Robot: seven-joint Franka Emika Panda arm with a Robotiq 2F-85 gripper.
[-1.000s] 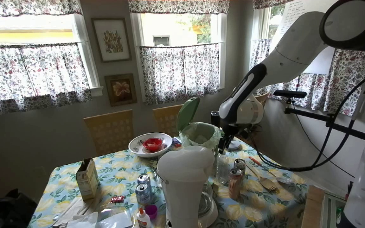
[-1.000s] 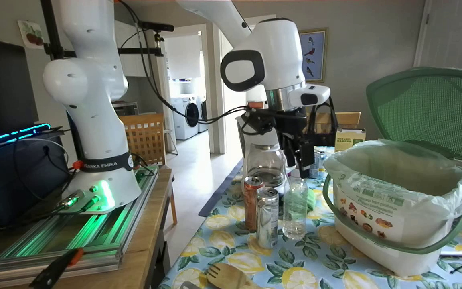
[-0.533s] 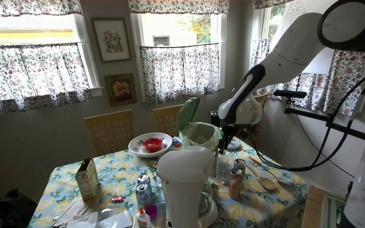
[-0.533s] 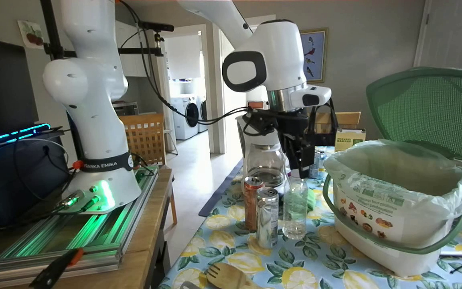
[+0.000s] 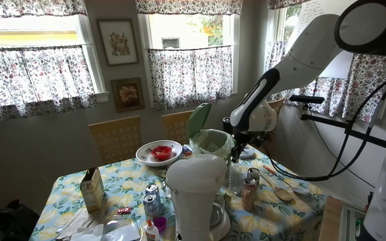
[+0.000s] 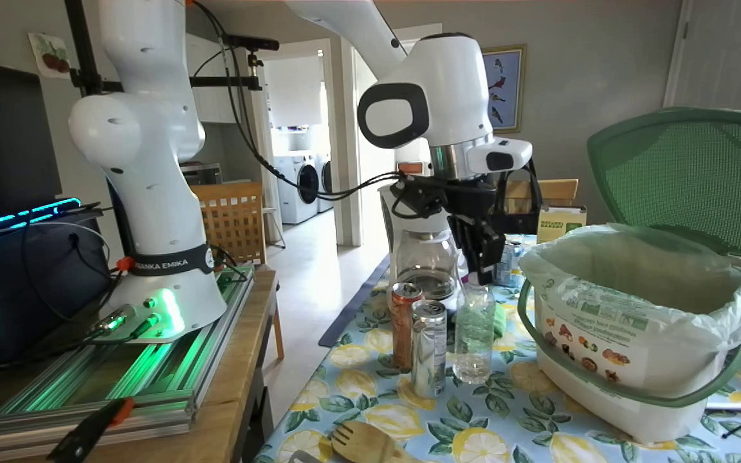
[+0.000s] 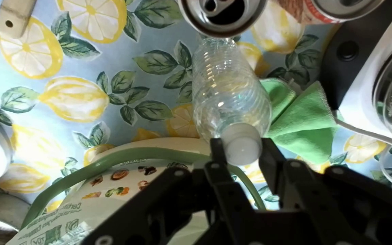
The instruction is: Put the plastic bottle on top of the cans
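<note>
Plastic bottle (image 6: 473,334) upright on tablecloth (image 6: 515,418), base unmoved over the last second. Gripper (image 7: 242,147) shifted slightly; jaws now cap-wide, apparently clamped on the white cap (image 7: 243,149). Reads as grasp made, lift pending: base must clear the two cans (image 6: 429,350) just beside

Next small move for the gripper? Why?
Probably squeeze the black two-fingered gripper before any lift: its fingers flank the round white cap of the slim, clear, ribbed plastic bottle, but the wrist view doesn't settle firm contact, and the bottle stands on the blue lemon-print tablecloth.
</note>
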